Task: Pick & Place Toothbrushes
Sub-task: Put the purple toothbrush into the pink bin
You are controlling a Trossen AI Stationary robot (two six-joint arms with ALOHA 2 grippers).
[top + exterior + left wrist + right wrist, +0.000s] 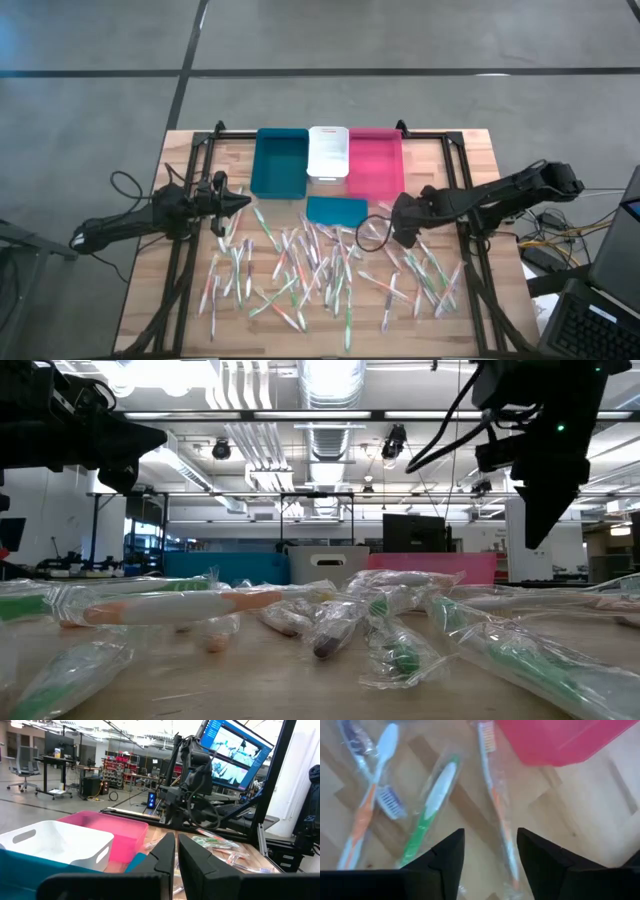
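Observation:
Many plastic-wrapped toothbrushes (pixel 320 268), white with green, pink or orange accents, lie scattered flat on the wooden table. My right gripper (pixel 397 232) (pixel 491 851) points down, open, above the table near the pink bin's near corner. In the right wrist view an orange-and-white toothbrush (pixel 496 802) runs between its fingers, with a green one (pixel 432 805) beside it. The low view shows this gripper (pixel 540 510) clear of the pile. My left gripper (pixel 238 203) (pixel 176 857) hovers level at the pile's left side, shut and holding nothing.
Three bins stand in a row at the table's far edge: teal (pixel 280 162), white (pixel 328 152), pink (pixel 376 162). A flat teal lid-like piece (pixel 336 210) lies just in front of them. Black frame rails run along both sides of the table. Cables hang near the right arm.

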